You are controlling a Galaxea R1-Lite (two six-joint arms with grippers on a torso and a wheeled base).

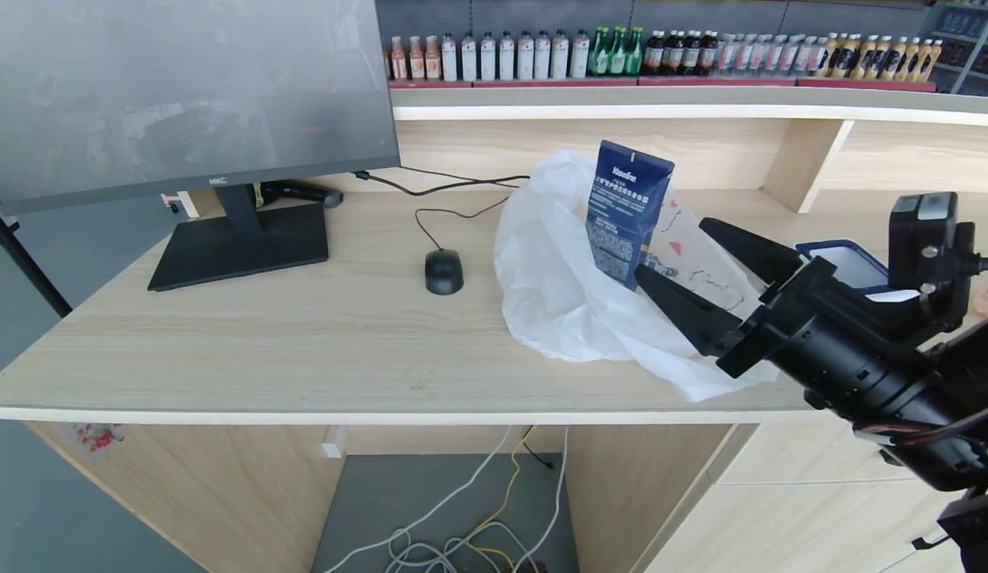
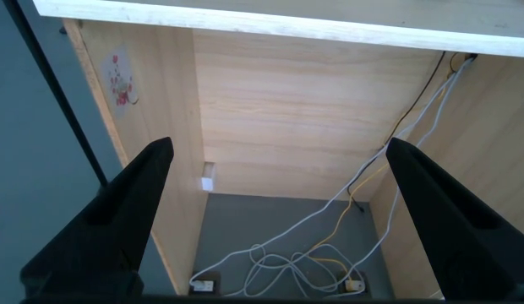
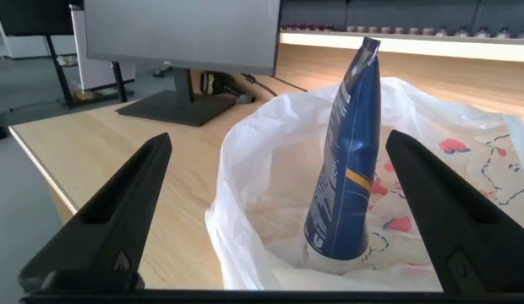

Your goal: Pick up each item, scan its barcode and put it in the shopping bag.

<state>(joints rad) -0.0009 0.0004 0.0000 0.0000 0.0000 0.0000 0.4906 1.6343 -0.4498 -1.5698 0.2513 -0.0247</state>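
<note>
Head view shows you the blue pouch [image 1: 629, 211] standing in the white shopping bag [image 1: 557, 294], the right gripper [image 1: 673, 250] spread open just right of it, so this drop looks done and you next need the pink item farther right; the pouch carries dense white print.

Matte black arm [image 1: 852, 358], boxy wrist camera [image 1: 923, 239], pincer [image 1: 673, 248] with two long tapered fingers.

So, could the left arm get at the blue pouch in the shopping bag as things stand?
Probably not directly. The left gripper, open, sits below the edge of the desk, facing the cables underneath, so its top lies between it and the blue pouch standing in the shopping bag.
</note>
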